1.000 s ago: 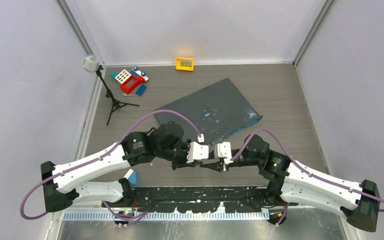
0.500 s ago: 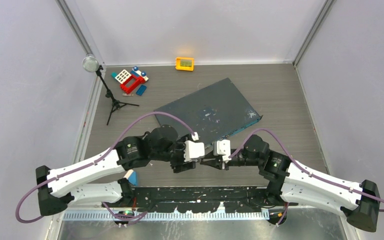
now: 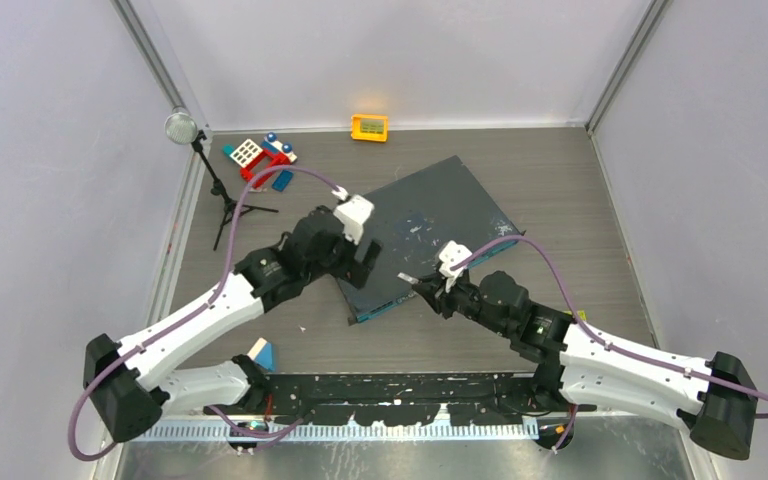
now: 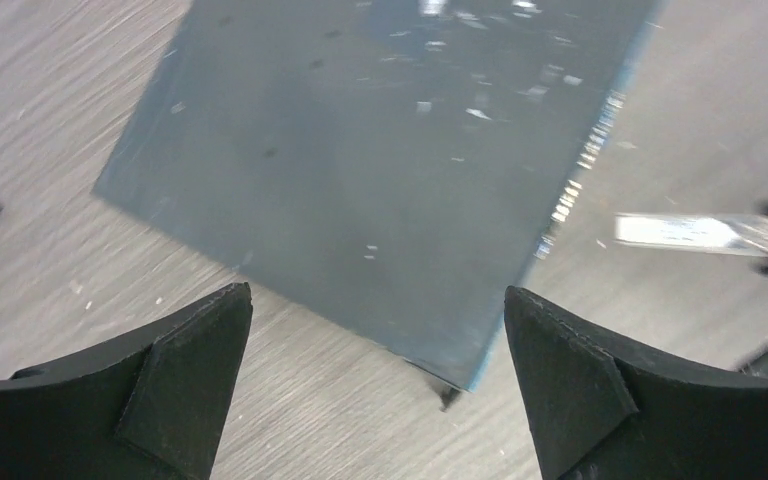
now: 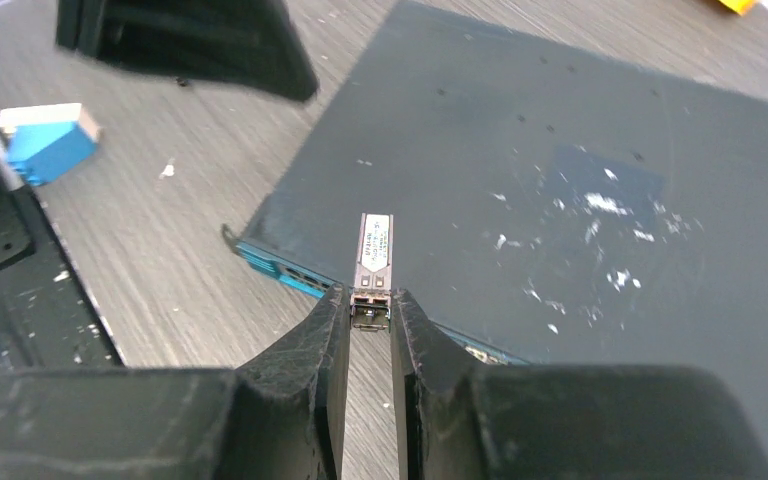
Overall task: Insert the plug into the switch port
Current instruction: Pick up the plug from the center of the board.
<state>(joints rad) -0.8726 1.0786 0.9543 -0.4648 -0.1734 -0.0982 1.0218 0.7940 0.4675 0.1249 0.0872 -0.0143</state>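
Right pincer (image 5: 368, 300) grasps plug (image 5: 375, 250) over switch (image 5: 560, 120); left pincer (image 4: 372, 295) gapes; blue block (image 5: 45, 145) nearby.

The plug (image 5: 374, 258) is held between the fingers of the right gripper (image 5: 370, 305) and projects ahead of them. Ahead of and below that gripper, the switch box (image 5: 560, 180) is laid flat on the table (image 5: 190, 230). Its front face, with the switch port (image 5: 295, 270) row, is turned toward the gripper. The plug's tip is seen near that face, in no port. The left gripper (image 4: 380, 330) is placed ahead and left of the right gripper, over the box's corner, with the box top seen between its spread fingers (image 4: 185, 385). A small block (image 5: 45, 140) is found left of the right gripper, by the arm bases. Well apart from both grippers, toward the far wall, a tripod stand (image 3: 225, 195), a toy pile (image 3: 260, 160) and a small box (image 3: 369, 127) are set.
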